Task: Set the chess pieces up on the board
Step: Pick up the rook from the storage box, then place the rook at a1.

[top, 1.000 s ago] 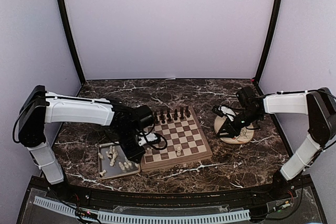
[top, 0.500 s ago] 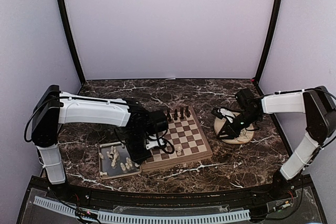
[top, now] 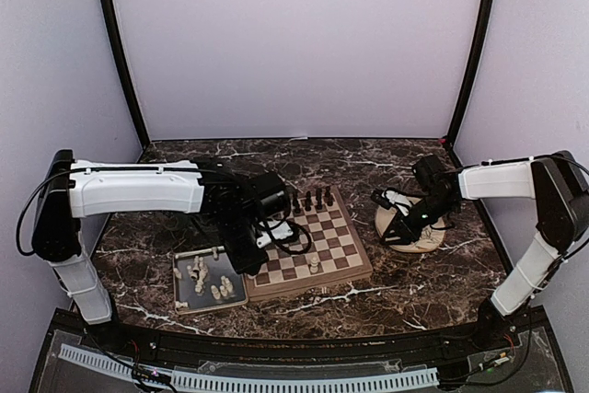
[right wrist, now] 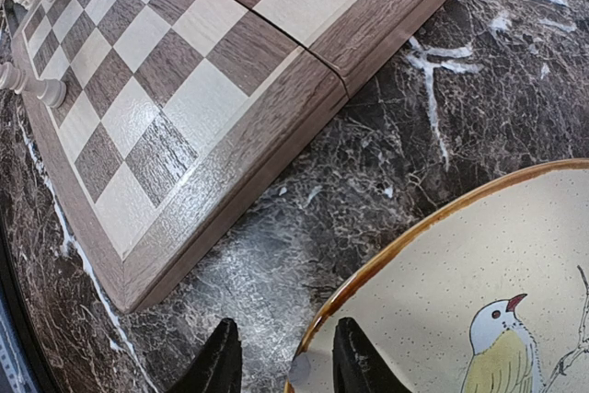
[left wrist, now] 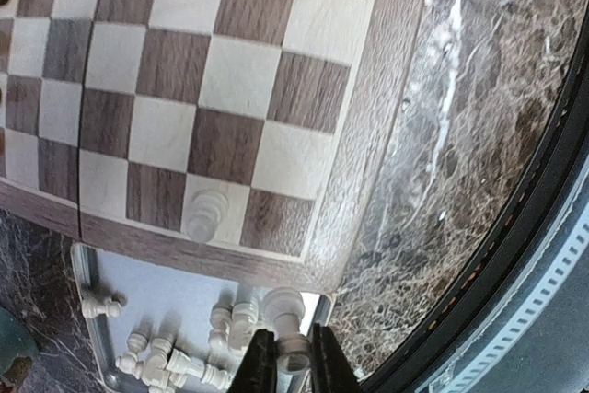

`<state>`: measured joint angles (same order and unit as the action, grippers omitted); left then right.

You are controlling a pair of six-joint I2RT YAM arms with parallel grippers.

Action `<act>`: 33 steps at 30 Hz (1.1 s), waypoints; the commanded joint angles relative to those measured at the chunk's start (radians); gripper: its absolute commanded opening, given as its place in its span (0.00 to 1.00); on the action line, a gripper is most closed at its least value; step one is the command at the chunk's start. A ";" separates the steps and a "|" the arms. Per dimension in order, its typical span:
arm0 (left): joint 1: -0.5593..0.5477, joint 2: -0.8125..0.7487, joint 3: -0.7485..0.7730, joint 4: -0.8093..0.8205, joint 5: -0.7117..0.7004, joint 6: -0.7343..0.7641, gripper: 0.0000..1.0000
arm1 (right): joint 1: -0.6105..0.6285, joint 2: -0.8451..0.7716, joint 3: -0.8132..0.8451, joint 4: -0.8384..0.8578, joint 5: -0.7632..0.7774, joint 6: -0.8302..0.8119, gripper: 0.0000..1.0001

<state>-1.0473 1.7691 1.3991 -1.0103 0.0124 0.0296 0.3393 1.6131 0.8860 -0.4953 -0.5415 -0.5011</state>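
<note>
The board (top: 317,236) lies mid-table, with several dark pieces (top: 308,200) on its far row and one cream-white piece (top: 313,266) near its front edge. My left gripper (top: 250,260) hangs over the board's near left corner and the tray's right edge. In the left wrist view it (left wrist: 293,356) is shut on a cream-white piece (left wrist: 290,319), held upright. Another white piece (left wrist: 204,213) stands on the board's edge row (left wrist: 221,89). My right gripper (top: 398,227) is open and empty; in the right wrist view (right wrist: 285,365) its fingers straddle the plate's rim.
A grey metal tray (top: 184,296) left of the board holds several loose cream-white pieces (left wrist: 166,361). A round plate (right wrist: 479,301) with a painted bird lies right of the board (right wrist: 184,71). A white piece (right wrist: 32,85) lies on its side in the tray.
My left arm has swung a little to the right, from over the tray toward the board's near left corner. The right arm has hardly moved.
</note>
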 commanded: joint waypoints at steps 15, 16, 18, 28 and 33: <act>-0.003 0.043 -0.018 0.122 0.010 0.012 0.00 | -0.003 0.006 0.017 -0.005 -0.001 -0.012 0.35; -0.003 0.046 -0.019 0.123 0.013 0.013 0.00 | -0.003 0.007 0.016 -0.005 -0.001 -0.014 0.35; -0.003 0.052 -0.021 0.124 0.014 0.013 0.00 | -0.003 0.007 0.016 -0.005 0.001 -0.014 0.35; -0.003 0.070 -0.030 0.124 0.017 0.020 0.00 | -0.003 0.007 0.016 -0.005 0.003 -0.016 0.35; -0.003 0.076 -0.036 0.127 0.012 0.019 0.07 | -0.003 0.004 0.016 -0.005 0.003 -0.015 0.35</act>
<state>-1.0473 1.8404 1.3830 -0.8822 0.0250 0.0391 0.3393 1.6131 0.8860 -0.4953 -0.5407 -0.5041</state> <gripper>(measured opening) 0.117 0.353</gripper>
